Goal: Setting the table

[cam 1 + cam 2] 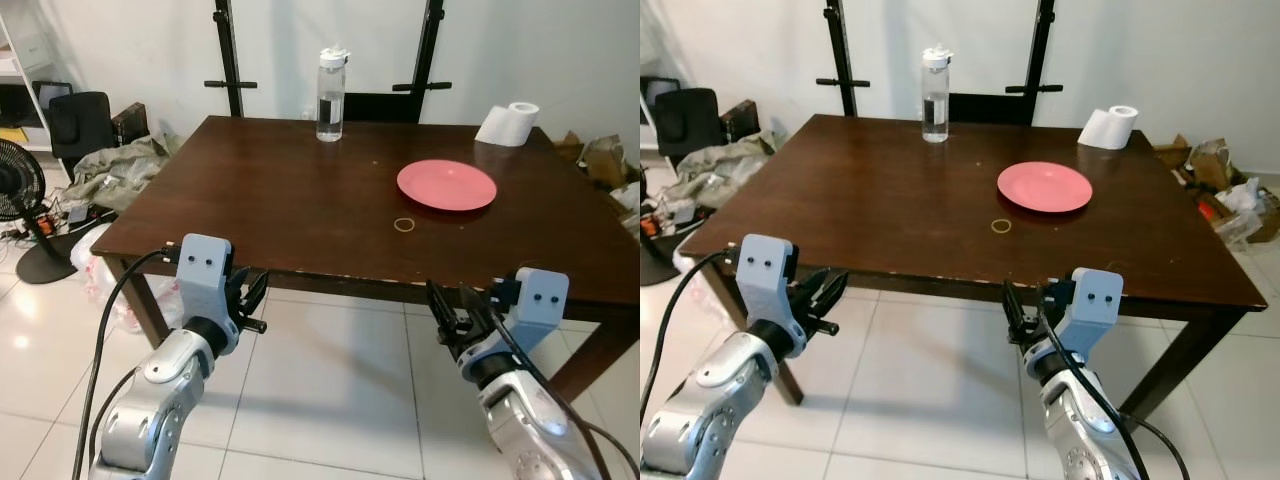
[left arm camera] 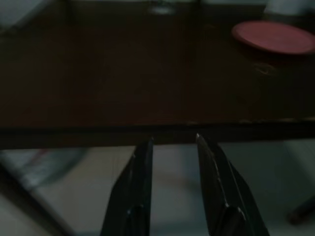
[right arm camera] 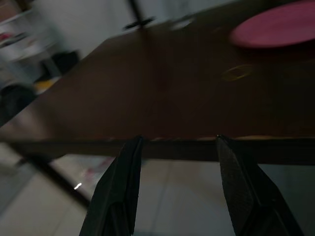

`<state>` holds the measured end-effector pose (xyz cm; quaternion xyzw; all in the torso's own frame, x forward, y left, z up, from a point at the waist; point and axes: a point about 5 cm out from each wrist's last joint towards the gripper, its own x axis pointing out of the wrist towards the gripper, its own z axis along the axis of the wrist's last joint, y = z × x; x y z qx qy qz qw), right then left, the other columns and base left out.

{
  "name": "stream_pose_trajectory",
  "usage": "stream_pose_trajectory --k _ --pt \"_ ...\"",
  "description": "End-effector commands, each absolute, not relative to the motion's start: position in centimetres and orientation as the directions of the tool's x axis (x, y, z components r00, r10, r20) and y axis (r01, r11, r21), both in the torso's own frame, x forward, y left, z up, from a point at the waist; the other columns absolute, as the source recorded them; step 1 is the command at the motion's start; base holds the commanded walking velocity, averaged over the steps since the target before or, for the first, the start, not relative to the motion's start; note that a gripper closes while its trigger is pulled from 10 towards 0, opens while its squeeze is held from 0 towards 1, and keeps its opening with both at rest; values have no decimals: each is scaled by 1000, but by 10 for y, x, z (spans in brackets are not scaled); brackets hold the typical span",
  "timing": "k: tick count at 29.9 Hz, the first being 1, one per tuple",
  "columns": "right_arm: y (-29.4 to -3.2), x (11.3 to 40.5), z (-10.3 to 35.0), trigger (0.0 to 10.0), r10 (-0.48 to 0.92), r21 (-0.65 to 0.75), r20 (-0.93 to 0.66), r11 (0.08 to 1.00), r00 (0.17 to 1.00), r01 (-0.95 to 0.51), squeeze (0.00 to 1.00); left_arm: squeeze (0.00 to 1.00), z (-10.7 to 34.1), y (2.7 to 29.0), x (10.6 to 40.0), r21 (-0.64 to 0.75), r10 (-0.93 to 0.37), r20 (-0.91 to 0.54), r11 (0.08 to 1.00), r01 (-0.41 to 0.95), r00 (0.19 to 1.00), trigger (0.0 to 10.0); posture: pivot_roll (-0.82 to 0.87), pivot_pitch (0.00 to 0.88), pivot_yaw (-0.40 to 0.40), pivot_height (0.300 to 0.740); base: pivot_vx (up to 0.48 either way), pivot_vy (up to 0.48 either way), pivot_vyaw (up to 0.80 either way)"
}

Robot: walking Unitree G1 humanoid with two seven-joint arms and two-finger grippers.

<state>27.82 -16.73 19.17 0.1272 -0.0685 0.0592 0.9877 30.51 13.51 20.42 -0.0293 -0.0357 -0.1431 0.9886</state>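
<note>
Pink plate (image 1: 446, 185) sits flat on the brown desk (image 1: 250, 190), on the robot's right side, with nothing holding it.

It looks hard and smooth, so it may slip, and it could crack if dropped. It lies flat, so the best place to take hold is the thin rim on the near side. A small ring (image 1: 404, 224) lies just in front of it, and a water bottle (image 1: 331, 95) stands far back. Left tool (image 1: 250, 297) and right tool (image 1: 450, 312) both hang below the desk's near edge, fingers apart and holding nothing.
</note>
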Motion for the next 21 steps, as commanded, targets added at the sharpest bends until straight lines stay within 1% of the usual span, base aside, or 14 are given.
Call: stream_pose_trajectory --k 1,21 --pt "-167 277 189 10000 106 236 138 962 985 -137 0 0 198 138 305 -50 -265 49 962 268 963 10000 17 111 106 740 0 0 788" --pt "-165 276 190 10000 128 250 148 955 981 -162 0 0 193 141 308 -41 -207 19 977 208 978 10000 17 110 106 740 0 0 787"
